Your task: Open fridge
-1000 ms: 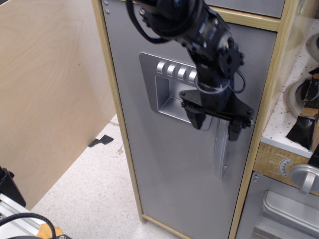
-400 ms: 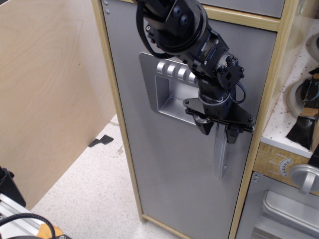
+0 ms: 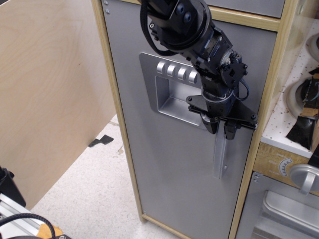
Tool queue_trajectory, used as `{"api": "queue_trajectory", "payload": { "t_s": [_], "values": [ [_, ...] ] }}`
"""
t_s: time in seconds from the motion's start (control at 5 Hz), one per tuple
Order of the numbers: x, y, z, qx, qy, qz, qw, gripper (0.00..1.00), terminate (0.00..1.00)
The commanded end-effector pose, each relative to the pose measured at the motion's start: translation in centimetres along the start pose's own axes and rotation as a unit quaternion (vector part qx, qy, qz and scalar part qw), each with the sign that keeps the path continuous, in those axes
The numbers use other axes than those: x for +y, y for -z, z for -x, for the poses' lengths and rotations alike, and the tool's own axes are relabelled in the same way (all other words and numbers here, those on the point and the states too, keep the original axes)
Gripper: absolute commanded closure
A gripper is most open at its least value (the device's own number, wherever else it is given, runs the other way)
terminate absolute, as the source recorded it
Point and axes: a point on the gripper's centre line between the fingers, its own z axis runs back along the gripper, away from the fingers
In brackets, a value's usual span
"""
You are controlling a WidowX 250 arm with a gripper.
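The fridge [image 3: 169, 164] is a tall cabinet with a light wood frame and a flat grey door, which stands shut. A silver dispenser panel [image 3: 169, 89] with round buttons sits on the door. A silver vertical handle [image 3: 220, 157] runs down the door's right side. My black gripper [image 3: 220, 129] hangs from the arm over the top of the handle. Its two fingers are closed in on either side of the handle's upper end. The handle's top is hidden behind the gripper.
A light wooden board [image 3: 50, 94] leans at the left. A silver oven door [image 3: 286, 209] with a round knob [image 3: 305, 178] is at the lower right. A white pegboard shelf [image 3: 299, 99] with dark items is at the right. A speckled white floor [image 3: 84, 194] lies below.
The gripper's fingers have narrowed from wide apart to close around the top of the handle. The wrist shifted slightly right. The door has not moved.
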Motion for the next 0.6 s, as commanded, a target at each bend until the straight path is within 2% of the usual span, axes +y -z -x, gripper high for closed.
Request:
{"api": "queue_trajectory", "payload": {
  "t_s": [0.0,0.2,0.4],
  "values": [
    [-0.1,-2.8,1.8,0.025,-0.025,0.005,0.9994,1.0,0.0],
    [0.1,-3.8,3.8,0.049,-0.03,0.005,0.9983,1.0,0.0],
    [0.1,-4.7,6.2,0.075,-0.037,0.015,0.9964,0.0,0.0]
  ]
}}
